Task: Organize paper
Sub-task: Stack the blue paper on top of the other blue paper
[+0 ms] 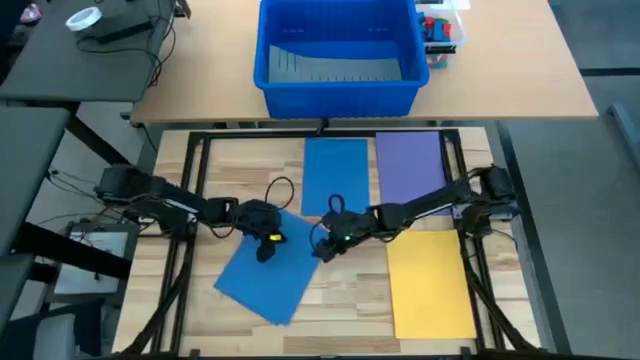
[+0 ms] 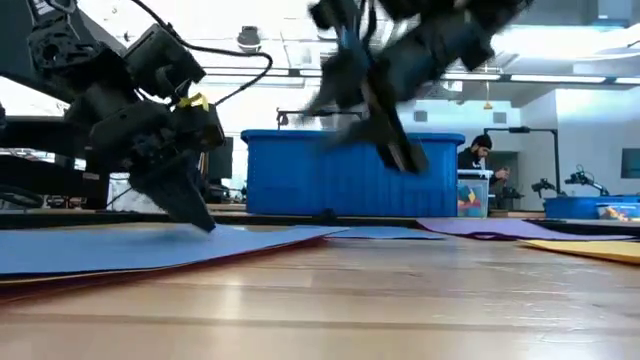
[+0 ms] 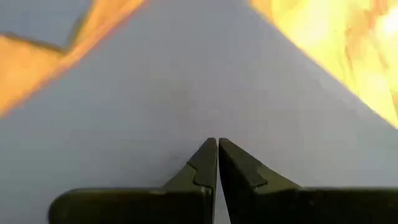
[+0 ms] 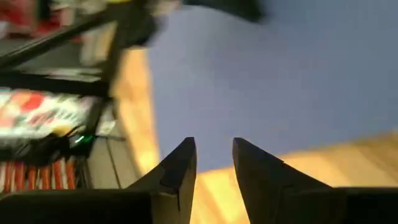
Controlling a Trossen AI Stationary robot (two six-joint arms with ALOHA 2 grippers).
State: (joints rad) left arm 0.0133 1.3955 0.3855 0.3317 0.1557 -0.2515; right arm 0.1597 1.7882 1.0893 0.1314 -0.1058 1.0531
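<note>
You see left gripper [image 1: 265,250] pinched closed, pinning the skewed blue paper sheet [image 1: 262,276] for sliding | right gripper [image 1: 324,247] beside it, narrowly parted, empty

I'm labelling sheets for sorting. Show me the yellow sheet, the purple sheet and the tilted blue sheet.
yellow sheet [image 1: 431,282], high view, on its middle.
purple sheet [image 1: 410,165], high view, on its far half.
tilted blue sheet [image 1: 262,280], high view, on its middle, nearer than the left gripper [image 1: 266,250].
</note>
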